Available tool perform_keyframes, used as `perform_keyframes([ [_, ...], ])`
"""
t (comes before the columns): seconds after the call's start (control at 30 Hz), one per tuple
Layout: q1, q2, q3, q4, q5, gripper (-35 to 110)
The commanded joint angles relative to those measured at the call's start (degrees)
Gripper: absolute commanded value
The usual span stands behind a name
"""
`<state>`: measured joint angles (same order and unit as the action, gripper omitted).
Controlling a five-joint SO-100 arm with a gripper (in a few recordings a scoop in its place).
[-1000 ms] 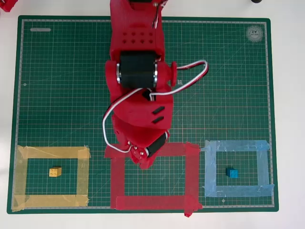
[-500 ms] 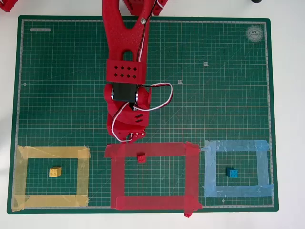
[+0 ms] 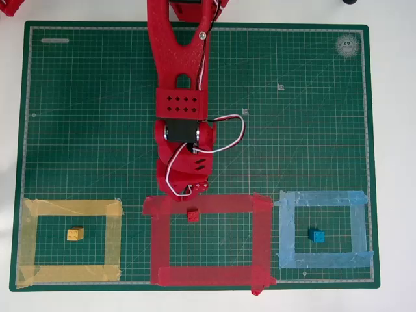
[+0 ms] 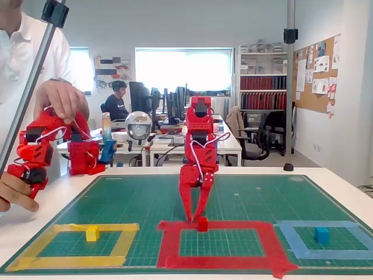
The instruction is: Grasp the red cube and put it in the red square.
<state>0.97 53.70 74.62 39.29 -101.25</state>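
On the left, a small yellow cube (image 3: pixel 75 234) sits inside its yellow tape outline (image 3: pixel 70 208); centre, the tiny red studded cube (image 3: pixel 193 214) rests on the red tape square's (image 3: pixel 262 237) top strip, just below the closed, empty fingers (image 4: pixel 196 217); open green mat (image 3: pixel 312 117) lies rightward.

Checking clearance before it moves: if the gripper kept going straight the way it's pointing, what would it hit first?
The gripper points down, fingers closed, so probably the red square's far tape strip, just behind the red cube; depth is uncertain.
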Motion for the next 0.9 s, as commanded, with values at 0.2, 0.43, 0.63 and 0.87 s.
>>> perform_keyframes([
  [0.2, -1.58, -0.18, -1.85, -4.39, -1.14, 0],
  [0.43, -2.20, -1.14, -2.11, -7.65, -0.70, -1],
  [0.63, -2.99, -0.97, -0.97, -7.65, -0.18, -1],
  [0.87, -3.52, -0.62, -0.44, -7.65, 0.00, -1],
])
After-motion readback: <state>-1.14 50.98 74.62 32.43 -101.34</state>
